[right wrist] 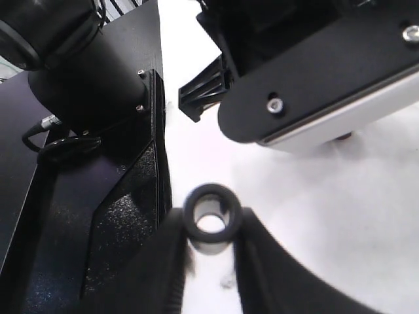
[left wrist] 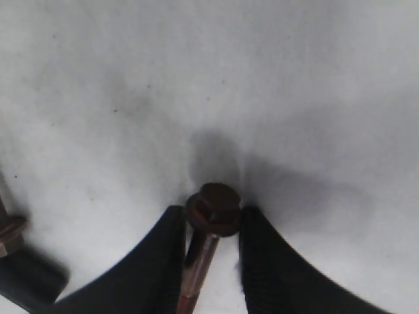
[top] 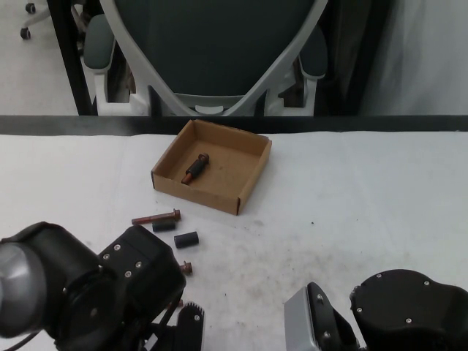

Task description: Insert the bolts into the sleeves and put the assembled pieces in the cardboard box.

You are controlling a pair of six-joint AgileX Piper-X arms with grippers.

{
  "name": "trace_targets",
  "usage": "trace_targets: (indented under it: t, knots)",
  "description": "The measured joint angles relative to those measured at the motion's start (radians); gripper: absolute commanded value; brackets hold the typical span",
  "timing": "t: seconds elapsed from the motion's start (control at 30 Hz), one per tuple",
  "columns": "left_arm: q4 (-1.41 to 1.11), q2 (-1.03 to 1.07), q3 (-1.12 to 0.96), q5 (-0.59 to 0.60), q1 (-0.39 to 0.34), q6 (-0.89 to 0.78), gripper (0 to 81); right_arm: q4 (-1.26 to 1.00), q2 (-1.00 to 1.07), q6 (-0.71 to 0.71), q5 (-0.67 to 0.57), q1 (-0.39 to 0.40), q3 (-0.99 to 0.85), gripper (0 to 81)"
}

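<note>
My left gripper (left wrist: 211,222) is shut on a dark red bolt (left wrist: 208,230), whose flanged head sticks out past the fingertips just above the white bench. My right gripper (right wrist: 211,226) is shut on a black sleeve (right wrist: 211,214), with its open bore facing the camera. The cardboard box (top: 199,191) stands at the back middle of the bench and holds one assembled piece (top: 195,168). In front of the box lie a loose bolt (top: 156,216), two black sleeves (top: 163,226) (top: 186,239) and another bolt (top: 186,268).
Both arm bodies fill the near edge of the bench, one (top: 88,292) at the left and one (top: 402,311) at the right. A bolt head (left wrist: 10,234) and a dark sleeve (left wrist: 29,282) lie beside my left gripper. An office chair (top: 212,51) stands behind the bench.
</note>
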Motion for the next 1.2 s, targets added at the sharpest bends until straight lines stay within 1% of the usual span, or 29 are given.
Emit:
trace_targets:
  t: [0.1, 0.13, 0.23, 0.27, 0.3, 0.4, 0.67, 0.87, 1.0, 1.03, 1.2]
  knots:
    - [0.000, 0.000, 0.000, 0.004, 0.000, 0.000, 27.2, 0.000, 0.000, 0.000, 0.000, 0.000, 0.000, 0.2]
    - [0.000, 0.000, 0.000, 0.003, 0.000, 0.000, 24.6, 0.000, 0.000, 0.000, 0.000, 0.000, 0.000, 0.2]
    - [0.000, 0.000, 0.000, 0.006, 0.000, 0.000, 10.6, 0.000, 0.000, 0.000, 0.000, 0.000, 0.000, 0.2]
    - [0.000, 0.000, 0.000, 0.006, 0.000, 0.000, 3.4, 0.000, 0.000, 0.000, 0.000, 0.000, 0.000, 0.2]
    - [0.000, 0.000, 0.000, 0.006, 0.000, 0.000, 1.2, 0.000, 0.000, 0.000, 0.000, 0.000, 0.000, 0.2]
    - [0.002, 0.002, 0.000, 0.004, 0.000, 0.000, 0.6, 0.000, 0.000, 0.000, 0.000, 0.000, 0.000, 0.2]
    - [0.000, 0.006, 0.000, -0.054, 0.000, -0.027, 0.8, 0.000, 0.000, 0.000, 0.000, 0.000, 0.000, 0.2]
    - [-0.016, -0.005, 0.000, -0.063, 0.000, -0.091, 0.8, 0.000, 0.000, 0.000, 0.000, 0.000, 0.000, 0.2]
    - [-0.040, -0.080, 0.000, 0.005, 0.000, -0.161, 0.8, 0.000, 0.000, 0.000, 0.000, 0.000, 0.002, 0.2]
    - [-0.046, -0.130, 0.000, 0.025, 0.000, -0.180, 0.8, 0.000, 0.000, 0.000, 0.000, 0.000, 0.003, 0.2]
    - [-0.060, -0.278, 0.000, 0.152, 0.000, -0.298, 0.8, 0.000, 0.000, 0.000, 0.000, 0.000, 0.005, 0.2]
